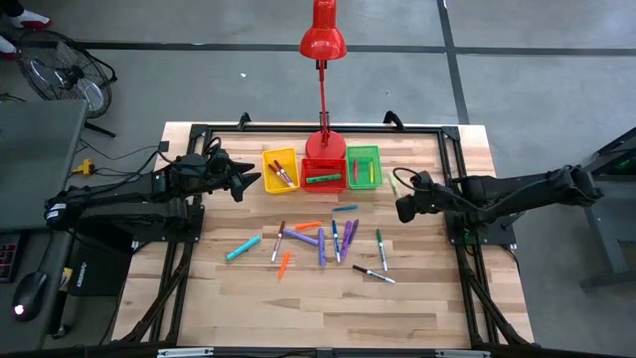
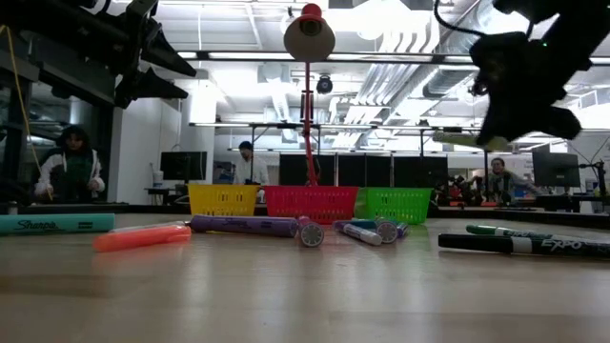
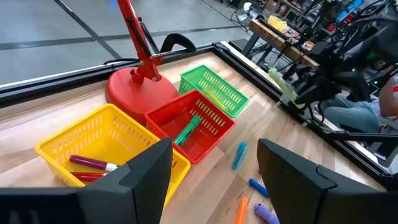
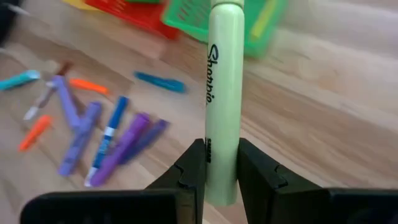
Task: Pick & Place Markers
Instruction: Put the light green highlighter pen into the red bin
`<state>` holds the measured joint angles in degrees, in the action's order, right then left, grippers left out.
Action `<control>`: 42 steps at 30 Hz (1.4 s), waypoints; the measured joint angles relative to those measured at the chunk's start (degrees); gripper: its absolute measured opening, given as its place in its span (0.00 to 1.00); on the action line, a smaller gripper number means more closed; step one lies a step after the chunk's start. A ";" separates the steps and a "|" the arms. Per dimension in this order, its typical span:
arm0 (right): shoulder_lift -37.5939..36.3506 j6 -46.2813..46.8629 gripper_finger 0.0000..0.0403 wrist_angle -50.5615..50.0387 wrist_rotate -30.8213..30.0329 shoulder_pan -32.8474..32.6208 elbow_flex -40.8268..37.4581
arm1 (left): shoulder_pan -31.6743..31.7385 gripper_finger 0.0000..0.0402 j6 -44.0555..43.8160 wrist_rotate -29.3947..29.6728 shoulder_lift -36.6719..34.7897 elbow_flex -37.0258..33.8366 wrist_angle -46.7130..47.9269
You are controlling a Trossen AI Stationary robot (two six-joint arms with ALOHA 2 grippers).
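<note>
Right gripper (image 4: 221, 168) clamps a pale yellow-green marker (image 4: 224, 93) (lettered Sharpie) in the air, just right of the green bin (image 1: 364, 165). Loose markers (image 1: 323, 242) lie scattered on the table (image 1: 298, 298). Left gripper (image 3: 214, 168) hangs spread wide and empty just left of the yellow bin (image 3: 93, 134).

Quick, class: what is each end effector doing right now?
Left end effector: open, empty, near the yellow bin.
Right end effector: shut on a pale yellow-green marker.
</note>
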<state>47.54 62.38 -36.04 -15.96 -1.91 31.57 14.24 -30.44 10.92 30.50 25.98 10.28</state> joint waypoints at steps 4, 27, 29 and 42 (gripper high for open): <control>0.54 -4.27 0.15 5.10 0.73 0.00 0.02 | 0.00 0.58 -0.22 0.00 0.00 0.00 -0.02; 29.75 -44.17 0.15 4.02 14.92 14.56 27.63 | 0.00 0.58 -0.48 -1.46 -0.02 0.00 -0.31; 33.55 -48.16 0.15 1.39 15.26 15.24 31.41 | 0.00 0.58 -1.00 -1.49 -0.01 0.00 -0.31; 54.57 -69.24 0.15 -7.60 17.94 19.25 51.88 | 0.00 0.58 -1.38 -1.53 -0.02 0.00 -0.33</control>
<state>102.11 -6.87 -43.64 1.97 17.34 83.45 14.24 -31.81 9.39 30.48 25.98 9.96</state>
